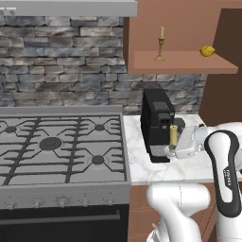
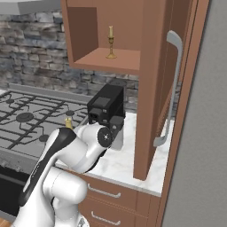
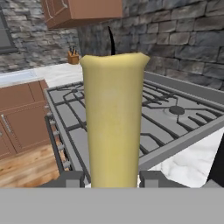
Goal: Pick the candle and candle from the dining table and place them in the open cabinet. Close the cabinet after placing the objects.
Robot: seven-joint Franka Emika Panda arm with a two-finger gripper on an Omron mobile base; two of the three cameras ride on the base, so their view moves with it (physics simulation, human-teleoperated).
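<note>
- You see the stubby candle (image 3: 113, 122) upright between the two fingertips (image 3: 70, 178) of the end effector (image 1: 173, 147), which is closed on it; its black wick (image 3: 111, 41) points up in the hand view.
- In the left base view the same candle appears as a short yellow cylinder at the arm's tip, just in front of the black coffee machine (image 1: 157, 120) and above the marble tabletop (image 1: 142, 165).
- In the right base view you catch its top beside the arm's white wrist, near the stove edge.
- The second candle, on its tall brass candlestick (image 1: 160, 46), stands upright on the shelf of the open cabinet (image 1: 184, 60).
- A yellow lemon-like item (image 1: 207, 51) lies on the same shelf, well apart from the candlestick, toward the right.
- The cabinet door (image 2: 155, 88) stands open, its silver bar handle (image 2: 170, 88) facing the right base view.
- The gas stove (image 1: 56, 146) adjoins the tabletop on the left, under a stone-faced wall (image 1: 61, 61).
- Brown drawers (image 2: 115, 195) with silver handles sit below the tabletop.
</note>
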